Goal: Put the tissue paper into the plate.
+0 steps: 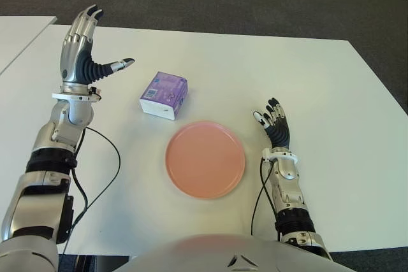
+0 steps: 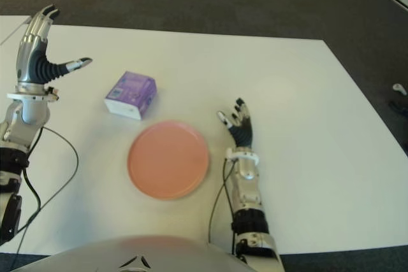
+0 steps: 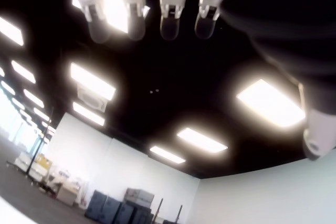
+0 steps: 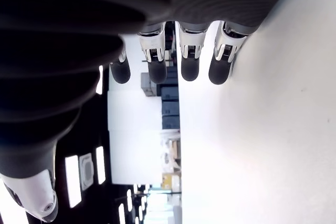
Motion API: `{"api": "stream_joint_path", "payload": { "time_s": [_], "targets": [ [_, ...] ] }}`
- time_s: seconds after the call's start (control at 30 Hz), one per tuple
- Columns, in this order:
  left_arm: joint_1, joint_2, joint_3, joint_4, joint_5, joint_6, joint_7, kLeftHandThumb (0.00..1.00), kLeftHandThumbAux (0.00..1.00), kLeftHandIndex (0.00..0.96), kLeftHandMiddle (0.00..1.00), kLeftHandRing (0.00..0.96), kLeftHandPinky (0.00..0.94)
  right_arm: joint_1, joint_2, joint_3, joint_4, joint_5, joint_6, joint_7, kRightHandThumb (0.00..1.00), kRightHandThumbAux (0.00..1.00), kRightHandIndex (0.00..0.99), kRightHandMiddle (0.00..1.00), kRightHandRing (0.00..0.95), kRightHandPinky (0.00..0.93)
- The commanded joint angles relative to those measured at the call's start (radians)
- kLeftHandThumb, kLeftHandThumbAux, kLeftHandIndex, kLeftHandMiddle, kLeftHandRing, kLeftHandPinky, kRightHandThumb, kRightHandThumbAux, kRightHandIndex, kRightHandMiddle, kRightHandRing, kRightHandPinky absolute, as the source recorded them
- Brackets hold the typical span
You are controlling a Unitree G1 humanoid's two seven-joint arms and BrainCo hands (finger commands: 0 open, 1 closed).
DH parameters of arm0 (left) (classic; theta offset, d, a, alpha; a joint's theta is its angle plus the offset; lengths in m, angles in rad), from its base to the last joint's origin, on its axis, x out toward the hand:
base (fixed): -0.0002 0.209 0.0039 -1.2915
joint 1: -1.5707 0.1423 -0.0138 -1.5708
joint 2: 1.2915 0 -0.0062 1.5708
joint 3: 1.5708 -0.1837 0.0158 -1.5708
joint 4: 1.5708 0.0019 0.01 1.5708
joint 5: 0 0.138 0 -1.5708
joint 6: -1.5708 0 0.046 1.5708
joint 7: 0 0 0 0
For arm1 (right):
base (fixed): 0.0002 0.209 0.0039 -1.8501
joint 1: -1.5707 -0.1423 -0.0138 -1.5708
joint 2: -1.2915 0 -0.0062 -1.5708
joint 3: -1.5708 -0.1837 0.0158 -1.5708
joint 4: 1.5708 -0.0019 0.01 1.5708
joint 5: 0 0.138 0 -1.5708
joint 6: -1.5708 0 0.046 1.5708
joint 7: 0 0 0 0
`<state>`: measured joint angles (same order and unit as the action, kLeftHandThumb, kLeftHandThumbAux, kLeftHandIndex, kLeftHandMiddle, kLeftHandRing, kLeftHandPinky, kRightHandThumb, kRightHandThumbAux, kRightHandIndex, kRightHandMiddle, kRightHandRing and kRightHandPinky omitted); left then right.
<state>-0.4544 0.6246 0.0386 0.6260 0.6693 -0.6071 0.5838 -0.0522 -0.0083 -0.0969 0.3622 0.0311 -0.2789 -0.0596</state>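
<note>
A white table (image 1: 306, 87) stands on dark carpet, and on it a purple tissue pack (image 1: 164, 95) lies just beyond the far left edge of an empty pink plate (image 1: 205, 158), apart from it and not yet gripped. The left hand (image 1: 83, 49) is raised to the left of the pack with fingers straight and thumb spread wide, holding nothing, while the right hand (image 1: 275, 125) shows to the right of the plate, fingers loosely extended and empty. The task seems to be at its reaching step; next the left hand would need to drop toward the pack, close around it, and carry it over the plate.
</note>
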Motion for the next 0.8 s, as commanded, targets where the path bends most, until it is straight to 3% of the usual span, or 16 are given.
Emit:
{"api": "stream_joint_path", "payload": {
  "time_s": [0.03, 0.2, 0.4, 0.8],
  "targets": [
    [-0.032, 0.022, -0.069, 0.077, 0.059, 0.003, 0.046, 0.14, 0.471, 0.0, 0.0, 0.0, 0.0, 0.031, 0.01, 0.0, 0.067, 0.009, 0.038, 0.011, 0.118, 0.658, 0.0, 0.0, 0.0, 0.023],
    [-0.072, 0.046, -0.133, 0.121, 0.077, -0.014, 0.023, 0.137, 0.432, 0.0, 0.0, 0.0, 0.0, 0.025, 0.009, -0.002, 0.08, 0.01, 0.027, 0.016, 0.117, 0.664, 0.0, 0.0, 0.0, 0.019],
    [-0.097, 0.072, -0.233, 0.087, 0.154, -0.002, -0.006, 0.173, 0.374, 0.0, 0.0, 0.0, 0.0, 0.016, 0.006, -0.004, 0.093, 0.009, 0.024, 0.016, 0.119, 0.666, 0.0, 0.0, 0.0, 0.015],
    [-0.188, 0.076, -0.401, 0.167, 0.231, -0.103, -0.024, 0.181, 0.326, 0.0, 0.0, 0.0, 0.0, 0.005, 0.007, -0.006, 0.105, 0.01, 0.026, 0.016, 0.124, 0.655, 0.0, 0.0, 0.0, 0.014]
  ]
}}
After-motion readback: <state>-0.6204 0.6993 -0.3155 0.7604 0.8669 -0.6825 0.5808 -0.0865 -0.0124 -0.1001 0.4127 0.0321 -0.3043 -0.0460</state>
